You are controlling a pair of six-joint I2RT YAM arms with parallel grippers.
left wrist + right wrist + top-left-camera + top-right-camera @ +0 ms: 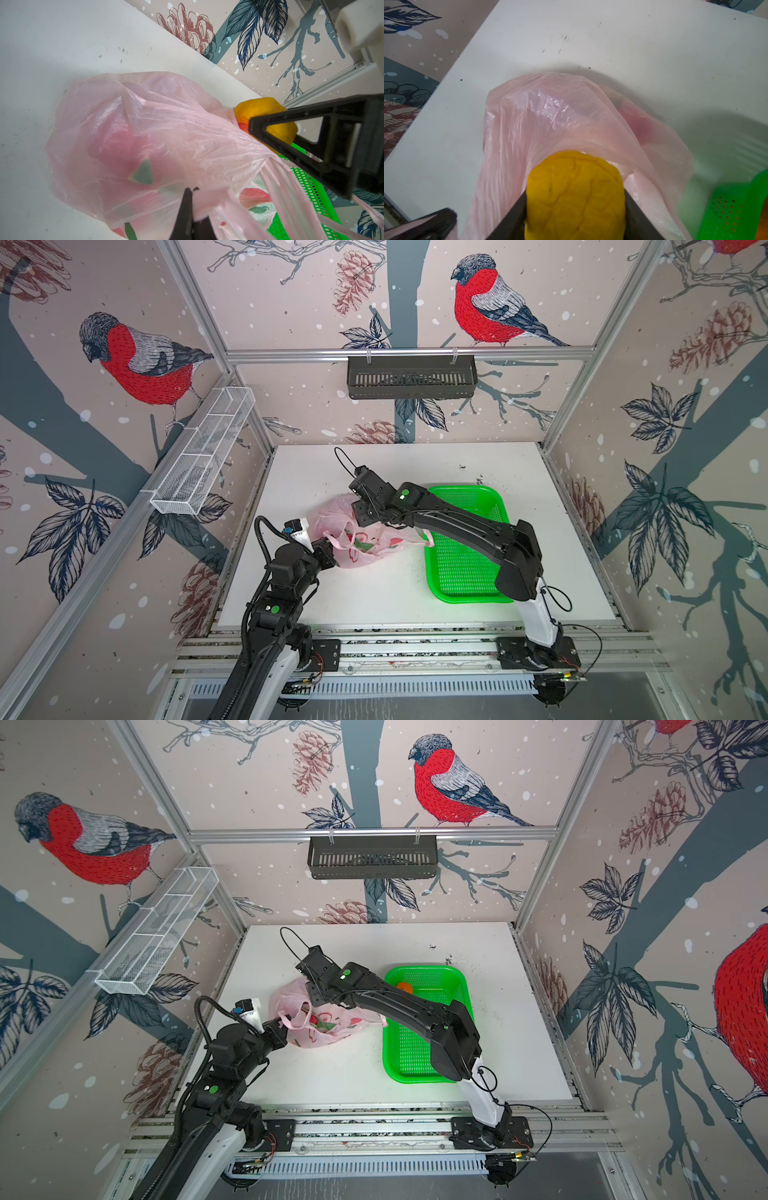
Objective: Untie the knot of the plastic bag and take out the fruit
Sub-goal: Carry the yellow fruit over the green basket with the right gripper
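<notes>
The pale pink plastic bag (368, 549) (318, 1029) lies on the white table, left of the tray. My left gripper (192, 189) (330, 551) is shut on a fold of plastic at the bag's near edge. At the bag's mouth, my right gripper (575, 190) (361, 517) is shut on a yellow round citrus (575, 199) (259, 109). A magenta dragon fruit (124, 149) shows through the plastic. An orange (405, 988) lies in the tray. The knot is out of view; a loop handle (338, 537) hangs loose.
The green perforated tray (465, 572) (411, 1056) (737, 207) sits right of the bag, partly under the right arm. A white wire basket (203, 452) hangs on the left wall and a black basket (411, 377) on the back wall. Dark specks dot the far tabletop.
</notes>
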